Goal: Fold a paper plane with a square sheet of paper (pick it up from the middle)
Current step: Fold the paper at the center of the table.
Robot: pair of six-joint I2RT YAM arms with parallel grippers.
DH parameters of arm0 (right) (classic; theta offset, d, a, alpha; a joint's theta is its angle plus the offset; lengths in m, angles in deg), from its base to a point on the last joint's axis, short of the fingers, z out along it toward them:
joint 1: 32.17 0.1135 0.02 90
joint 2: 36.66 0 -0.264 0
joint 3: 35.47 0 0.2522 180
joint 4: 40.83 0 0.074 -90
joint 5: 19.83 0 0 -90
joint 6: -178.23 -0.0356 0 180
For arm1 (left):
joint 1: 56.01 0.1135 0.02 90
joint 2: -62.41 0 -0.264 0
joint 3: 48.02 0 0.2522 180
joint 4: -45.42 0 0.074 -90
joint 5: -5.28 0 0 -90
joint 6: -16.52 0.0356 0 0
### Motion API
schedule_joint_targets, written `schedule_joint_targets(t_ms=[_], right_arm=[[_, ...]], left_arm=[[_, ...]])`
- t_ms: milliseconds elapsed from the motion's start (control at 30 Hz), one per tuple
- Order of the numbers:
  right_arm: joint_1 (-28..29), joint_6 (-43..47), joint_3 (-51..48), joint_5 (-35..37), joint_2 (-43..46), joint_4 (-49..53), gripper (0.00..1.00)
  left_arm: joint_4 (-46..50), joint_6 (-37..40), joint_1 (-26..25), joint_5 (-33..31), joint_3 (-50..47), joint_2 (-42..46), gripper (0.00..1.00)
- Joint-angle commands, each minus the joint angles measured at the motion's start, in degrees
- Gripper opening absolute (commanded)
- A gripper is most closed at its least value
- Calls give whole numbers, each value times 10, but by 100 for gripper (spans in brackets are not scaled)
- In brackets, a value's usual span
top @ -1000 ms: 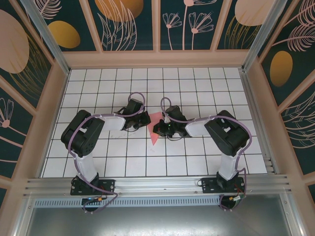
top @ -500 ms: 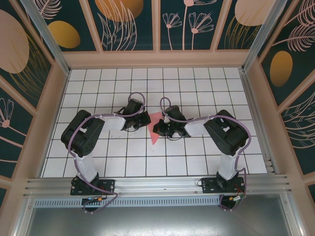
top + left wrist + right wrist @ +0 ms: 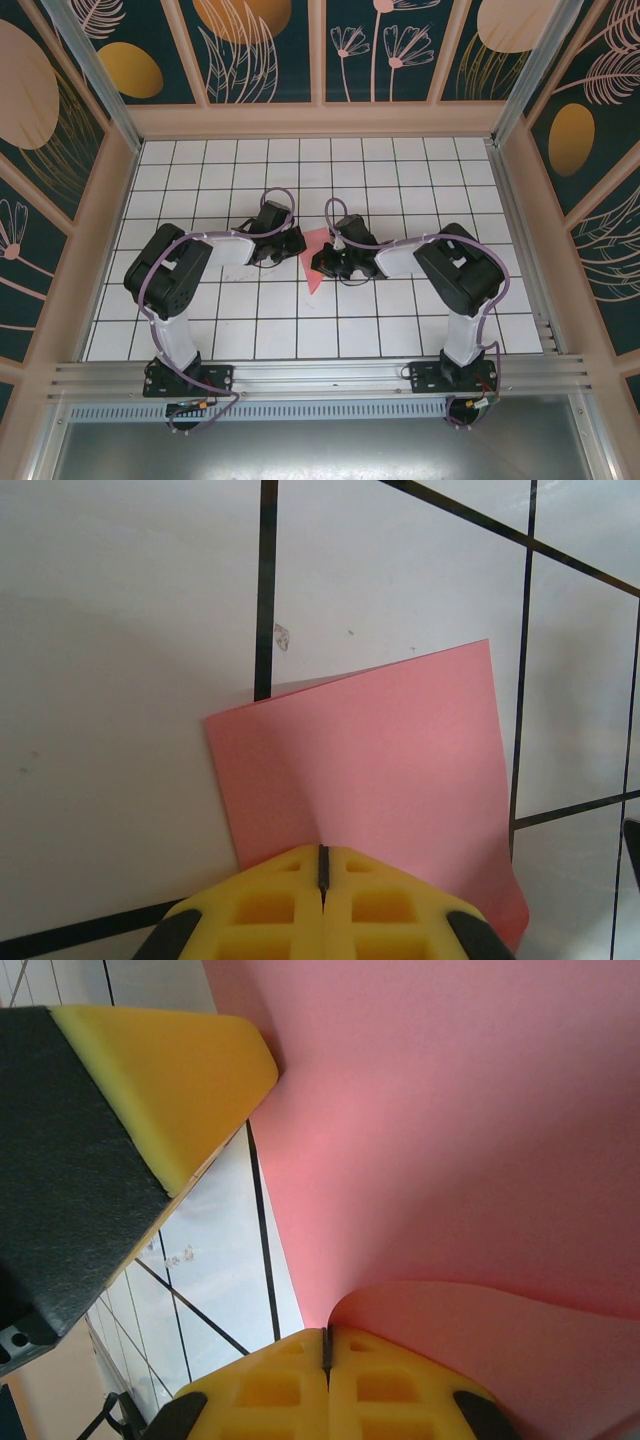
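Bright even light, soft shadows

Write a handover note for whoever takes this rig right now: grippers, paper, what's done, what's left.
Left gripper: shut, pinching one edge of the sheet of paper.
Right gripper: shut, pinching the sheet from the opposite side; the paper curls up beside its fingertips.
Paper: mid-table, between the two grippers, partly folded, tapering to a point toward the near edge.
Done: sheet gripped by both arms, folding started.
Left: the remaining folds; it is not a finished plane yet.
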Motion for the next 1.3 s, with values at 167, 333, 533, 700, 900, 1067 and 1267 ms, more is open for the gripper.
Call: schedule_joint_targets(t_ms=[167, 333, 533, 700, 900, 1067, 1267], right_arm=[[3, 15, -4, 12, -3, 11, 0], [3, 15, -6, 17, 0, 15, 0], [4, 16, -7, 16, -2, 17, 0], [5, 16, -7, 15, -6, 15, 0], [6, 17, -4, 13, -13, 19, 9], [6, 20, -3, 12, -13, 24, 22], [7, 22, -1, 9, -16, 25, 31]], left_arm=[[20, 6, -3, 12, -3, -19, 3], [19, 6, -3, 12, -3, -19, 3], [19, 6, -2, 12, -4, -20, 3], [18, 5, -3, 13, -4, -20, 3], [23, 2, -2, 8, 0, -8, 4], [29, -8, -1, -10, 4, 24, 10], [54, -3, 10, -33, 12, 59, 21]])
